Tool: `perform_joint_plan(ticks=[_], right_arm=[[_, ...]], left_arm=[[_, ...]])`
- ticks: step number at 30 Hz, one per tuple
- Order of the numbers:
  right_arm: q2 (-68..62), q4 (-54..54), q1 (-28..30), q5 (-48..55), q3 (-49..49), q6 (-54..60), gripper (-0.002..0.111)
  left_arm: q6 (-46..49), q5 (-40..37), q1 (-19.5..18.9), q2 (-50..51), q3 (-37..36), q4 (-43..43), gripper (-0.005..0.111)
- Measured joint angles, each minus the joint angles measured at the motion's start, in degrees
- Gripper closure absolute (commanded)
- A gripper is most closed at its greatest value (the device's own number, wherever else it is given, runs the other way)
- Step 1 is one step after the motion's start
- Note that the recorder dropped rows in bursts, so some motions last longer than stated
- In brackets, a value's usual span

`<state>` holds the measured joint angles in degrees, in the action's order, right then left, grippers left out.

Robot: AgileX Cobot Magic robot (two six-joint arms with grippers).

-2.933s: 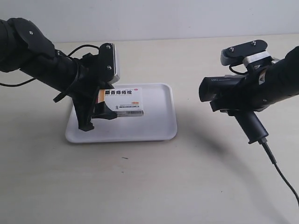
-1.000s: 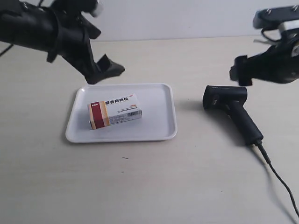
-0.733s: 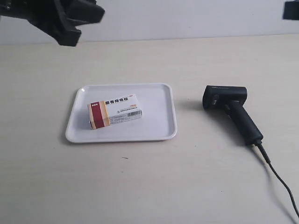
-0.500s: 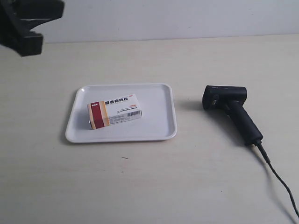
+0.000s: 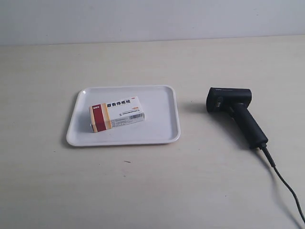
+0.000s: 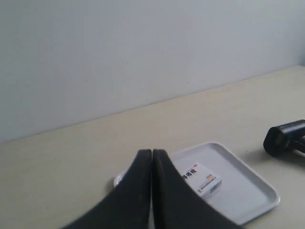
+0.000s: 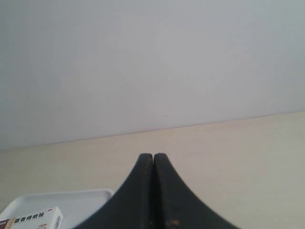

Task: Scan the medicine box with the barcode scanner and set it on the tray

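Both arms have withdrawn from my exterior view; left gripper (image 6: 152, 157) and right gripper (image 7: 153, 160) are closed, empty. Medicine box (image 5: 116, 113) lies on the tray (image 5: 162, 136), barcode scanner (image 5: 234, 114) beside it, suggesting completion.

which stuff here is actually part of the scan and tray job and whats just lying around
Part of the job:
- medicine box, lying on the tray
- tray
- barcode scanner, lying on the table beside the tray

Just lying about:
- nothing else on the table; only the scanner's cable trails across it
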<state>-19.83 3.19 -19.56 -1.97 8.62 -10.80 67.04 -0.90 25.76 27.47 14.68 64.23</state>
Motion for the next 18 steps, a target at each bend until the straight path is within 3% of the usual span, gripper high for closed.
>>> perform_joint_plan(ticks=[13,15,18], right_arm=[[0.0,0.1,0.0,0.0,0.0,-0.4,0.108],[0.0,0.1,0.0,0.0,0.0,-0.4,0.108],[0.0,0.1,0.0,0.0,0.0,-0.4,0.108]], left_arm=[[0.0,-0.9,-0.2,-4.6,-5.2,-1.3,0.104],[0.0,-0.9,-1.7,-6.3,-5.8,-3.3,0.104],[0.0,-0.8,-7.5,-11.1,-7.9,-4.5,0.104]])
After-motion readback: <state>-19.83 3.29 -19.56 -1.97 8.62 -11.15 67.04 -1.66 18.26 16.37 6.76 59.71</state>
